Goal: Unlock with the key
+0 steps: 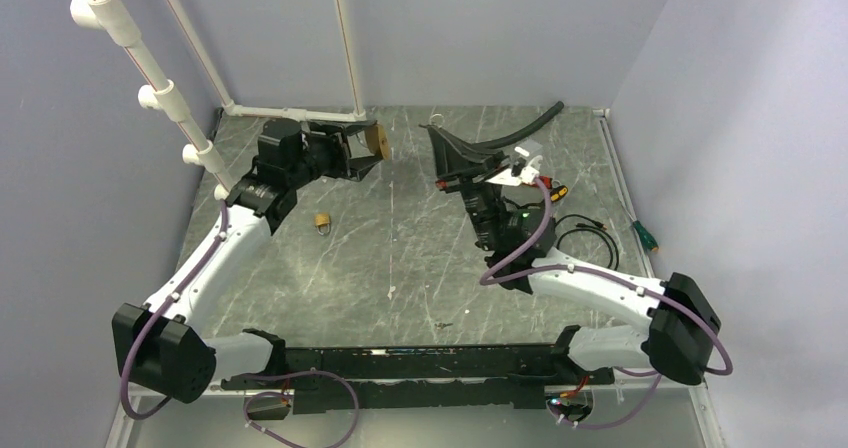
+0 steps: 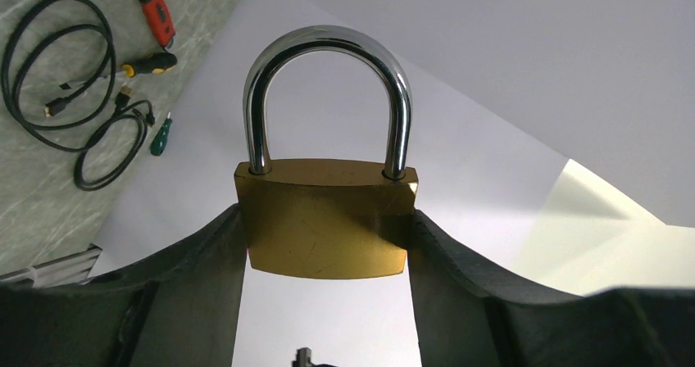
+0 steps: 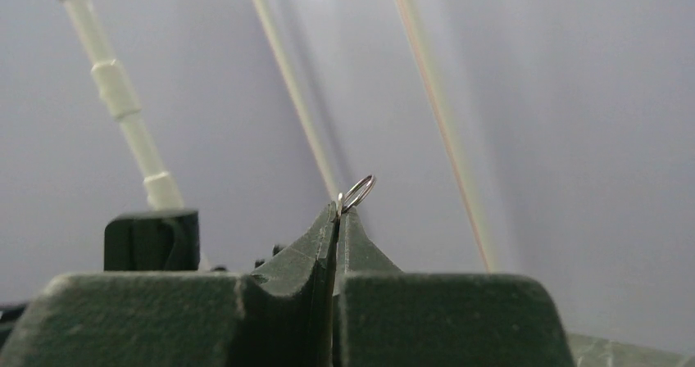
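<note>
Clamping a brass padlock (image 2: 328,240) by both flanks in the left tool (image 2: 326,217), fingers spread to the width of its body, silver shackle upright with both legs down in the brass. Held aloft near the far edge of the surface (image 1: 420,268). Showing only fine scratches on the face, any stamp too faint to read. Pinching the key (image 3: 358,192) in the right tool (image 3: 337,215), pressed together, the small metal ring and the blade poking past the fingertips; raised near the far edge, a gap away from the padlock. Lying left of centre, a smaller padlock (image 1: 322,223). Coiled by the right edge, black cables (image 1: 590,240) beside screwdrivers (image 1: 643,236).
</note>
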